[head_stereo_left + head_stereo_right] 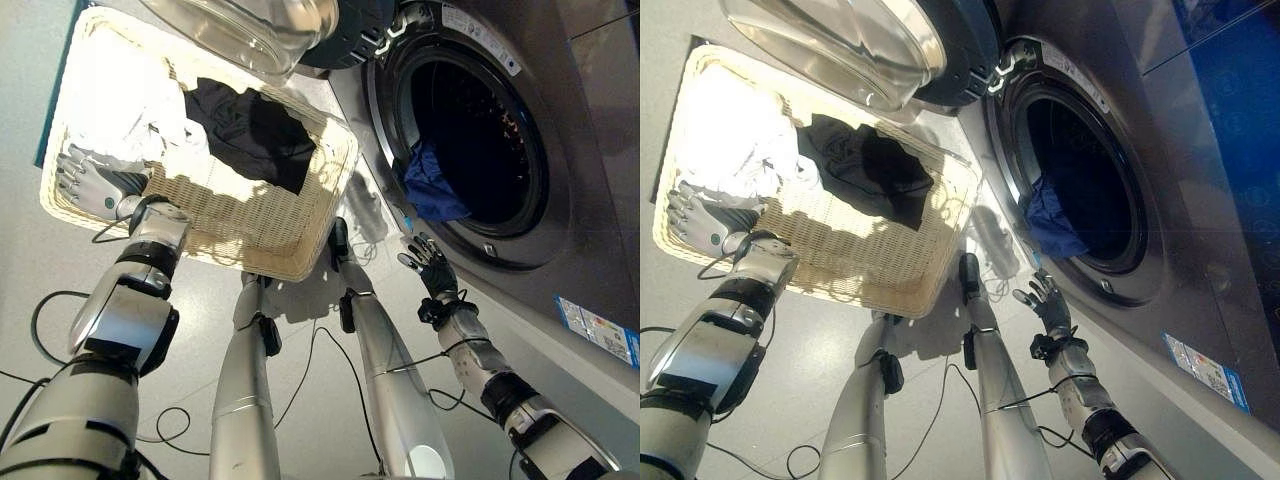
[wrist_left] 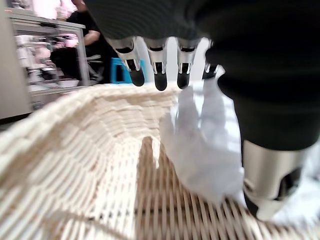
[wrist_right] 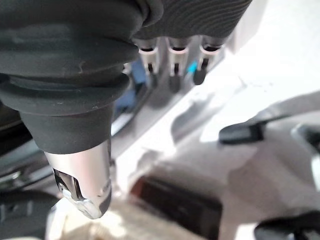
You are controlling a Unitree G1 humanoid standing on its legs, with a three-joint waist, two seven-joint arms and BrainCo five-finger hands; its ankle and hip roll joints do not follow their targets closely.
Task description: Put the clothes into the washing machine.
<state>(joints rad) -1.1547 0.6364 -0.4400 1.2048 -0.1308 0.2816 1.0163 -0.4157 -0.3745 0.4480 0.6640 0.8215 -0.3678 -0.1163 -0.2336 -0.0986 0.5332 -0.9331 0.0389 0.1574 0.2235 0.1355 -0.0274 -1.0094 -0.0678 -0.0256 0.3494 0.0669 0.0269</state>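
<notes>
Reaching into the wicker basket (image 1: 300, 255), the left hand (image 1: 88, 180) hangs with fingers straight over the white garment (image 1: 150, 115), beside the black one (image 1: 255, 135). A blue garment (image 1: 432, 185) hangs at the washing machine (image 1: 590, 150) mouth, near the relaxed, empty right hand (image 1: 428, 262). Next: closing on the white cloth.

The washing machine (image 1: 560, 150) is cut off by the picture's top and right edges, and its drum behind the blue cloth (image 1: 432, 183) is too dark to make out. Its open door (image 1: 270, 30) runs off the top edge and covers the far rim of the basket (image 1: 250, 215). In the basket, glare bleaches the white cloth (image 1: 130, 105), so its folds and its edge by the left hand (image 1: 90, 180) cannot be told.
</notes>
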